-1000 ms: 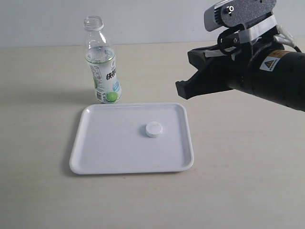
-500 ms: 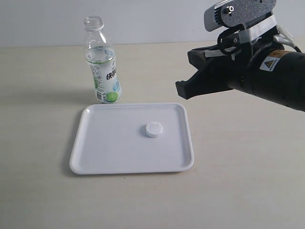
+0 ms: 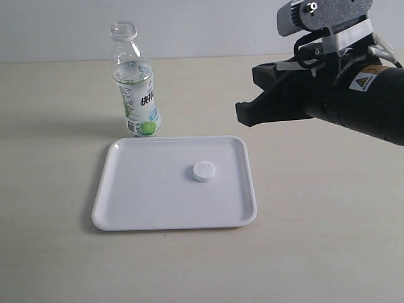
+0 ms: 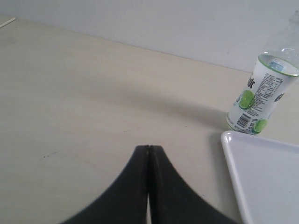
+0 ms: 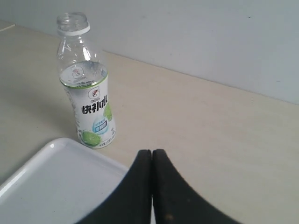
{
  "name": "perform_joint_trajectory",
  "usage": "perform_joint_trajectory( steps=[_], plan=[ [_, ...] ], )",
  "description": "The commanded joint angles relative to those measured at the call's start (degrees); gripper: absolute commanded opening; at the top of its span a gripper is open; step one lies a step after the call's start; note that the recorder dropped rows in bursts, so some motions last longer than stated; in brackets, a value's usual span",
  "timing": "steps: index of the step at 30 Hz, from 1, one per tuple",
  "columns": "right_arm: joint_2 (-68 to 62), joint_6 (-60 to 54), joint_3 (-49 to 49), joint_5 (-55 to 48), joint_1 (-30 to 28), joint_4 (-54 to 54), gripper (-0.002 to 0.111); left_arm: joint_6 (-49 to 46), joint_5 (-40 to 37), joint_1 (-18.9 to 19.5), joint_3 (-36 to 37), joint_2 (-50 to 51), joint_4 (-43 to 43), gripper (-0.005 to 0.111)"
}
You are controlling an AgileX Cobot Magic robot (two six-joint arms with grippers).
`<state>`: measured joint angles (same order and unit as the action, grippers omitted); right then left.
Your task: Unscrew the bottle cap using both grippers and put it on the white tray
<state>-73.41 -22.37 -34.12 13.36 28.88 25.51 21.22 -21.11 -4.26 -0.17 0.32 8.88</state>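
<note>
The bottle cap [image 3: 204, 171] lies flat on the white tray [image 3: 126, 208], a little right of its middle. Behind the tray's far left corner the bottle [image 3: 134, 85] stands upright with its neck uncapped; it also shows in the left wrist view [image 4: 261, 93] and the right wrist view [image 5: 88, 88]. My right gripper [image 3: 243, 115] hangs in the air to the right of the tray, jaws shut and empty [image 5: 152, 153]. My left gripper [image 4: 149, 148] is shut on nothing, over bare table left of the tray [image 4: 261, 177]; the exterior view does not show it.
The pale wooden table [image 3: 315, 240] runs back to a grey wall [image 3: 202, 25]. The right arm's black body with its orange label [image 3: 361, 82] and grey-white camera box [image 3: 315, 16] fills the upper right.
The right arm has shifted slightly up and to the right. Cap, tray and bottle have not moved.
</note>
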Motion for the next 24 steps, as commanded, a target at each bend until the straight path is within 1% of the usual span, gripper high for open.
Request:
perform_joint_trajectory(
  steps=[1, 7, 17, 21, 24],
  plan=[
    [5.54, -0.52, 2.18, -0.56, -3.49, 2.14, 0.000, -0.01, -0.05, 0.09, 0.17, -0.32, -0.13, 0.000],
    [14.38, -0.52, 6.82, -0.64, -11.36, 1.95, 0.000, -0.01, -0.05, 0.09, 0.17, -0.32, -0.13, 0.000],
    [31.81, -2.02, 17.35, -0.64, -26.17, 1.95, 0.000, -0.01, -0.05, 0.09, 0.17, -0.32, -0.13, 0.000],
    [40.55, -2.02, 21.54, -0.64, -30.66, 1.95, 0.000, -0.01, -0.05, 0.09, 0.17, -0.32, -0.13, 0.000],
    [47.75, -3.03, 24.78, -0.64, -32.72, 1.95, 0.000, -0.01, -0.05, 0.09, 0.17, -0.32, -0.13, 0.000]
  ],
)
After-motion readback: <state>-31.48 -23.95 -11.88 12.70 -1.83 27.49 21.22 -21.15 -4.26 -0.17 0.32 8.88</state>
